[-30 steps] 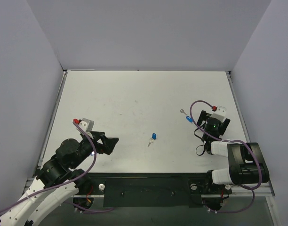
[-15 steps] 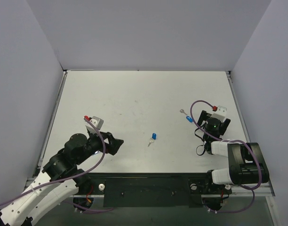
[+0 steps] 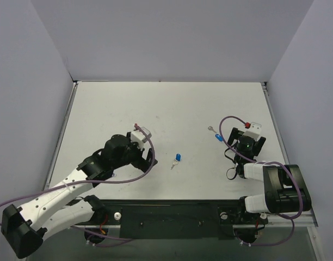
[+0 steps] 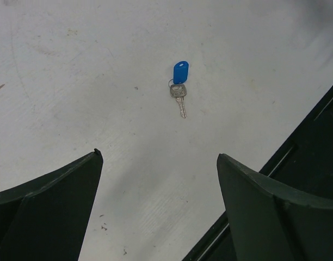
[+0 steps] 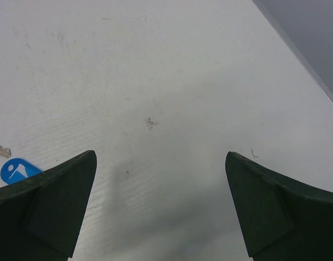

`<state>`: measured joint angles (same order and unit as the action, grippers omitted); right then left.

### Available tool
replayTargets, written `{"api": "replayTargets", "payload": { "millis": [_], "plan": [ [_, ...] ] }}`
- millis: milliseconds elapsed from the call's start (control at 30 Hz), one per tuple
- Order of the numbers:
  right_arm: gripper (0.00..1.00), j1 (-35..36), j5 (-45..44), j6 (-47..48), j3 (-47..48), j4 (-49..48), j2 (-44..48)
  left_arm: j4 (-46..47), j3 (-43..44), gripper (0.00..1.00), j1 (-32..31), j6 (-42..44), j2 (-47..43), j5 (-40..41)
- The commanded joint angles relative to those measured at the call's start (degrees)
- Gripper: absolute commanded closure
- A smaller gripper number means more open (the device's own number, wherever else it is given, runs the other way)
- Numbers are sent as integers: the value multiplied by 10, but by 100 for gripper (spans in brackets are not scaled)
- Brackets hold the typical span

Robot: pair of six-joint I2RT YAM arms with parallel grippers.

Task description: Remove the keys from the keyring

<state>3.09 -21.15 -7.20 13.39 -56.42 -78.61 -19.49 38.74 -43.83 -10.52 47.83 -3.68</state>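
Note:
A silver key (image 4: 179, 99) lies on the white table, joined by a thin keyring loop (image 4: 171, 84) to a bright blue cap (image 4: 180, 72). In the top view this set (image 3: 177, 160) lies at centre front. My left gripper (image 4: 158, 156) is open and empty, a little short of the key; in the top view it (image 3: 149, 157) is just left of the set. A second blue-capped key (image 3: 216, 137) lies beside my right gripper (image 3: 242, 139). It shows at the left edge of the right wrist view (image 5: 15, 169). My right gripper (image 5: 160, 155) is open and empty.
The black front rail (image 4: 313, 147) runs close to the right of my left fingers. The table's right edge and grey wall (image 5: 308, 49) are ahead of my right gripper. Grey walls enclose the table (image 3: 155, 109) on three sides.
My left arm has swung right and forward from the table's left front toward the central key. The right arm and both keys have not moved.

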Motion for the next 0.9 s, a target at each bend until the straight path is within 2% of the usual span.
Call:
{"api": "replayTargets", "payload": {
  "millis": [0,133,233,333,533,867],
  "plan": [
    [0,2,-7,2,11,-30,2,86,56,3,-1,89,81,-72],
    [0,2,-10,3,9,-33,3,121,80,3,-1,131,174,-108],
    [0,3,-12,3,8,-34,4,161,82,6,-1,130,229,-151],
    [0,2,-11,3,9,-34,4,186,110,7,-2,129,274,-162],
    [0,4,-14,3,9,-35,4,151,187,12,-2,161,404,-201],
    [1,4,-14,3,7,-36,4,118,251,11,-1,177,516,-242]
  ]
}}
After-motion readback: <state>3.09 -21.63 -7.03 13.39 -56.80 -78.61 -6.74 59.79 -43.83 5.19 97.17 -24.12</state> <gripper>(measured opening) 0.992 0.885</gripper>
